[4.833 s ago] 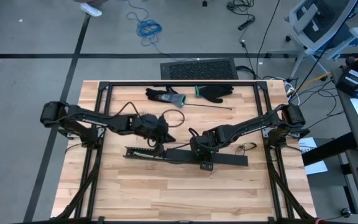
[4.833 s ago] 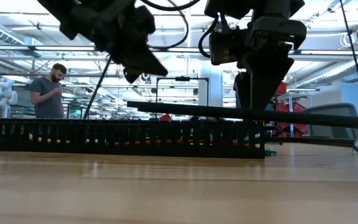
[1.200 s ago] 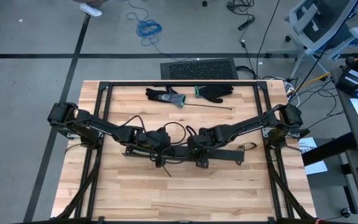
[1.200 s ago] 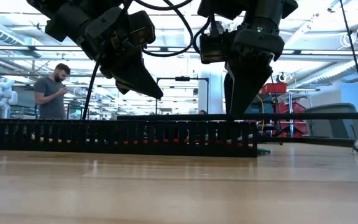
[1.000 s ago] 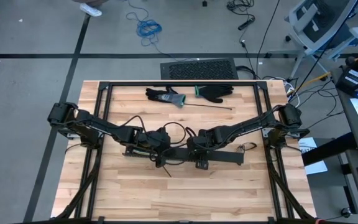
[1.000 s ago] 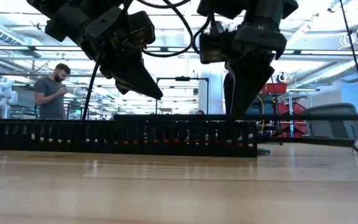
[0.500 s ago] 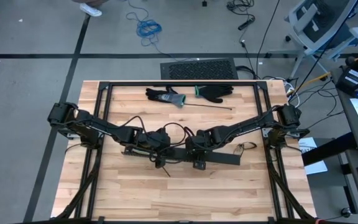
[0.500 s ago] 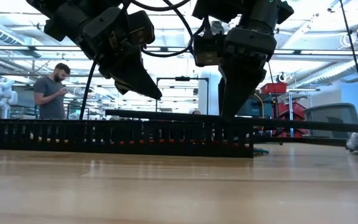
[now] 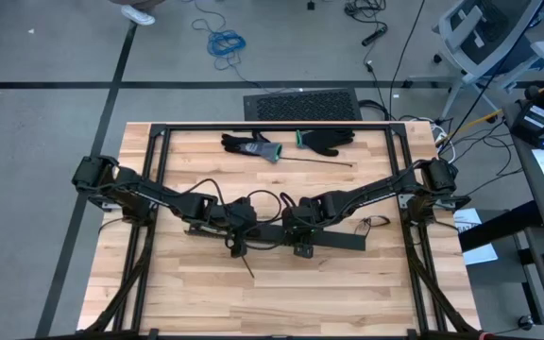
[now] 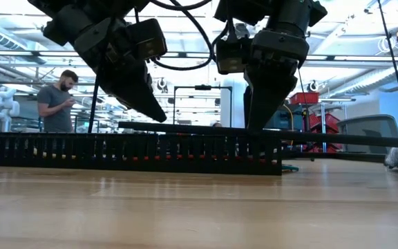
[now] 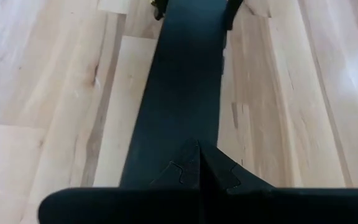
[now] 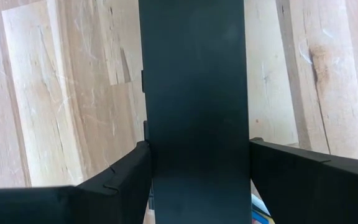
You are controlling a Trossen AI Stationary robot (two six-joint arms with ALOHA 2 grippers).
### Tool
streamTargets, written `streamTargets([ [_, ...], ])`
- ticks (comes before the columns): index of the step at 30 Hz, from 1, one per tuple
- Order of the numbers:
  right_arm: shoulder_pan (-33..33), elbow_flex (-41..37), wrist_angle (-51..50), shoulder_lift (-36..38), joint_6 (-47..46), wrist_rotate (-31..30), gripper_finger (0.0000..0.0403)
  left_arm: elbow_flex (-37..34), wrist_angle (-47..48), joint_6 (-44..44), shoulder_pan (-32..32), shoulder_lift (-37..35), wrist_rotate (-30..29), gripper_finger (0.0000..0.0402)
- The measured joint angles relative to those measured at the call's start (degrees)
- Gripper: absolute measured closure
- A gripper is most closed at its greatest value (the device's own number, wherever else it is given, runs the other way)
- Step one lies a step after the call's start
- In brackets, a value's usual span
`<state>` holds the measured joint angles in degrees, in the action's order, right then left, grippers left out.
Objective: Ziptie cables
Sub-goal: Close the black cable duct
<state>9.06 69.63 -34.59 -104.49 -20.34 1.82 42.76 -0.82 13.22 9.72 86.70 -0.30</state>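
A long black slotted duct [image 10: 130, 152] lies across the table's middle. The cables show only as red and yellow specks through its slots [image 10: 144, 158] and as a coloured bit [image 12: 260, 210] under the lid. A flat black lid [image 10: 337, 136] hangs just above the duct, with my right gripper [image 9: 296, 238] [image 12: 194, 186] shut on it. My left gripper [image 9: 237, 233] [image 10: 156, 116] is shut, its tip [image 11: 199, 163] over the lid's left part [image 11: 185, 81]. A thin dark strip [image 9: 245, 265] juts from under it toward the near edge; I cannot tell whether it is held. My left gripper's shut tip stands right over the lid's top face; whether it touches the lid I cannot tell. My right gripper pinches the lid by its two long edges [image 12: 146, 146], one finger [image 12: 114, 183] on each side. The fingers point steeply down from above and lie across the lid. The lid is lifted just above the duct, nearly level, and its right end reaches past the duct's end.
Two gloves [image 9: 253, 144] [image 9: 327, 140] and a thin ziptie [image 9: 314, 162] lie near the far edge. Black frame rails [image 9: 159, 161] run along the table's sides. A person [image 10: 54, 104] stands in the room behind. Bare wood lies toward the near edge.
My left gripper has tipped downward, and its shut tip has sunk toward the lid. My right gripper has shifted a little toward the table's left with the lid, which now slants slightly in the low view. The duct's right end has slid a little leftward too.
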Motion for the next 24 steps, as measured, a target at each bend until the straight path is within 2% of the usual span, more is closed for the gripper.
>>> streamTargets([
  [8,0.04,-0.04,-0.59,0.00,-0.04,0.39,0.0172,0.22,-1.37,3.94,0.80,2.92,0.50,0.0401],
  [24,0.15,1.92,-2.08,-0.42,-2.58,1.62,0.0172,0.26,-2.05,4.40,1.09,5.38,-1.49,0.0401],
])
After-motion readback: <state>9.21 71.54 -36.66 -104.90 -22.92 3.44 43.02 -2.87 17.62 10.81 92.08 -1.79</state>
